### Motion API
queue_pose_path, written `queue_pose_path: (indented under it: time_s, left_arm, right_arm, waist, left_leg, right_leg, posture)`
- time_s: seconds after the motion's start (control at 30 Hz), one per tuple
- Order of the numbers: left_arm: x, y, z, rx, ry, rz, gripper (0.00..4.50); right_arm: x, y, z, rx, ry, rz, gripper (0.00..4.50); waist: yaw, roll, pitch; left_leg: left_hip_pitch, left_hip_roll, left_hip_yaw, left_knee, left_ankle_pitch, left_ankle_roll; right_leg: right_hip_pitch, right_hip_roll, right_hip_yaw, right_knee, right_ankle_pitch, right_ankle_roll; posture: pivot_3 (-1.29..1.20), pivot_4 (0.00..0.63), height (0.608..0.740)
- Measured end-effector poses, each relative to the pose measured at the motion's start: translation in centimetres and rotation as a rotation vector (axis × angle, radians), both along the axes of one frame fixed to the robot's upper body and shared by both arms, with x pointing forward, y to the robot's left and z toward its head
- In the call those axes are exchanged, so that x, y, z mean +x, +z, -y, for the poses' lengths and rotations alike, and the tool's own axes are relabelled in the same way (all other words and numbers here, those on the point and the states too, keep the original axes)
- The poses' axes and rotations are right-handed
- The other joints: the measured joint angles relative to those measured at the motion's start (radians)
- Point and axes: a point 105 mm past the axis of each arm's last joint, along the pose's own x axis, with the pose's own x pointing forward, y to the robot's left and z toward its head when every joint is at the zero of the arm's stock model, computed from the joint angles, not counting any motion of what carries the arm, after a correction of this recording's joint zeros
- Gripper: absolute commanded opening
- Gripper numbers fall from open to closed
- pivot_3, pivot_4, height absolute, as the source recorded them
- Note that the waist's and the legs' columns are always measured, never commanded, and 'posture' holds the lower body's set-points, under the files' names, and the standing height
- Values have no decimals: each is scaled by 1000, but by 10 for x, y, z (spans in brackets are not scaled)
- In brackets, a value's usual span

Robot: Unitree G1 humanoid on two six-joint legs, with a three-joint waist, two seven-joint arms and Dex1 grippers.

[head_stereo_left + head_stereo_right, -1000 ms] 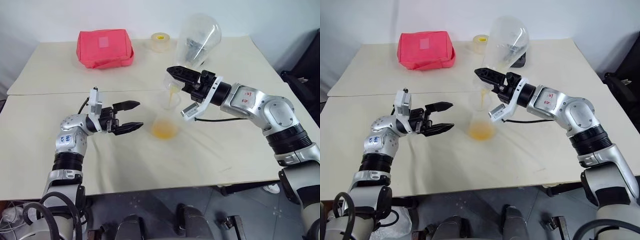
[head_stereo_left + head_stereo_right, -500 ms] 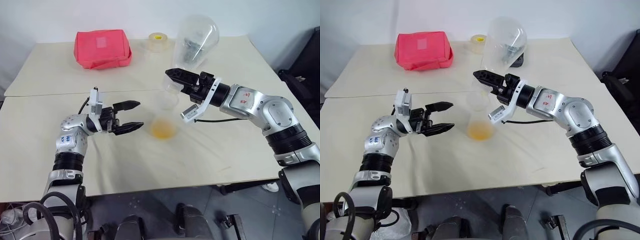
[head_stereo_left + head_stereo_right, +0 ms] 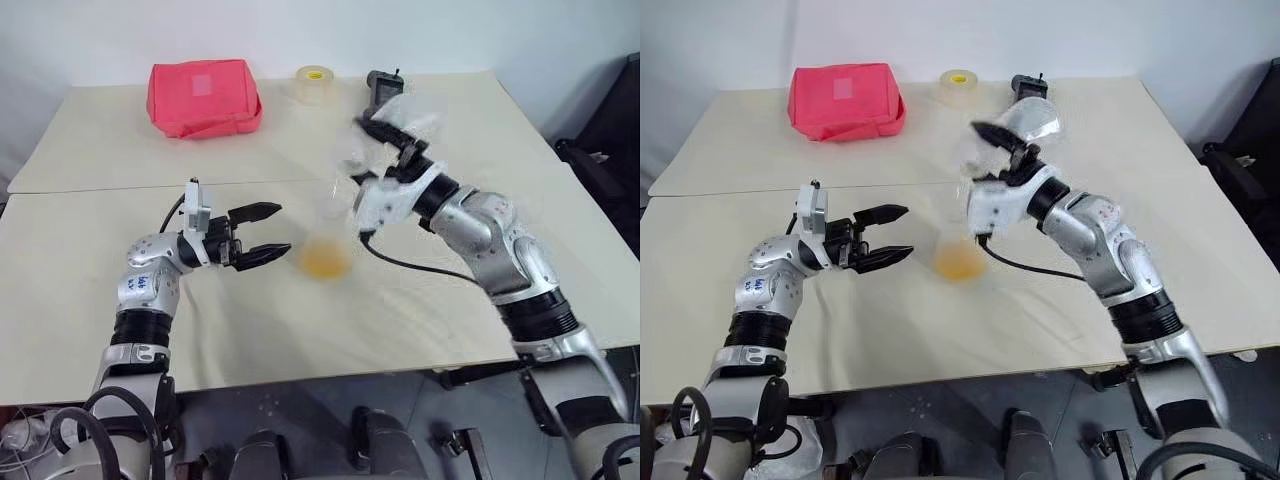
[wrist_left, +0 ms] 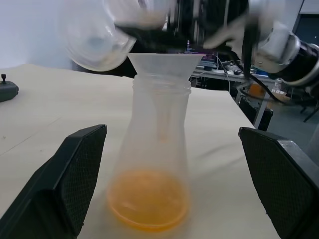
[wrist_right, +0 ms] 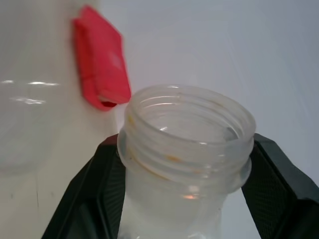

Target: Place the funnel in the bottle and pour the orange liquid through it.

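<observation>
head eyes downward over one shared table [image 3: 420, 330] (wrist cameras close along claws)

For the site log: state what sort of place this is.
Probably a robotics lab or test room, not a home. Two plain cream tables stand pushed together, set with props: a flask with a funnel, a red pouch, a tape roll. The left wrist view shows cluttered workbenches behind.

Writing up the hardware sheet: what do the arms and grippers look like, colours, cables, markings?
Both arms have silver-grey metal shells with black joint bands. The left gripper has two black, tapered fingers with mesh-textured pads and a white block on the wrist. The right gripper has the same black fingers and a white wrist housing, with a black cable looping from it. Blue marks are on the left forearm, red ones on the right.
</observation>
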Motion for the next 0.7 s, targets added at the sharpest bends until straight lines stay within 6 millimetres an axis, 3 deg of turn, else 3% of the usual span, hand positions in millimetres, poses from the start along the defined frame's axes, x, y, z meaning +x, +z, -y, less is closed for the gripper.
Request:
queue_pose_path:
  time_s: [0.17,0.23,0.33,0.5,0.63,0.7]
  left_arm:
    - [2,1,-3,9,35,-3,4500]
    - [4,1,-4,8,48,-6,4500]
    - [7,0,-7,5,84,-30,4500]
    - [16,-4,-12,32,164,-92,4500]
    - [25,-7,-18,72,260,-111,4500]
    - [24,-7,-19,73,263,-119,4500]
  right_arm:
    - [12,23,49,470,-79,-263,2767]
    - [16,23,74,619,-110,-343,2767]
    - [16,19,94,776,-100,-427,2767]
    - [16,-17,120,968,-120,-557,2767]
    - [10,-57,140,989,-214,-599,2767]
    - [5,-64,145,993,-226,-587,2767]
  waist:
    - [12,0,0]
    - [20,0,0]
    - [24,0,0]
    - [26,0,0]
    - [27,0,0]
    - [25,0,0]
  left_leg:
    - [0,0,0,1,0,0]
    - [0,0,0,1,0,0]
    - [1,0,0,0,0,0]
    - [1,0,0,-1,0,0]
    - [0,0,1,-1,0,0]
    - [1,0,2,-1,0,0]
  right_leg:
    - [0,0,0,1,0,0]
    - [0,0,0,1,0,0]
    - [0,0,0,1,0,0]
    - [0,0,0,1,0,0]
    - [0,0,1,0,0,0]
    - [-1,0,1,0,0,0]
  posture:
    - [0,150,740]
    - [0,150,740]
    - [0,150,740]
    - [0,150,740]
    - [0,150,740]
    - [0,150,740]
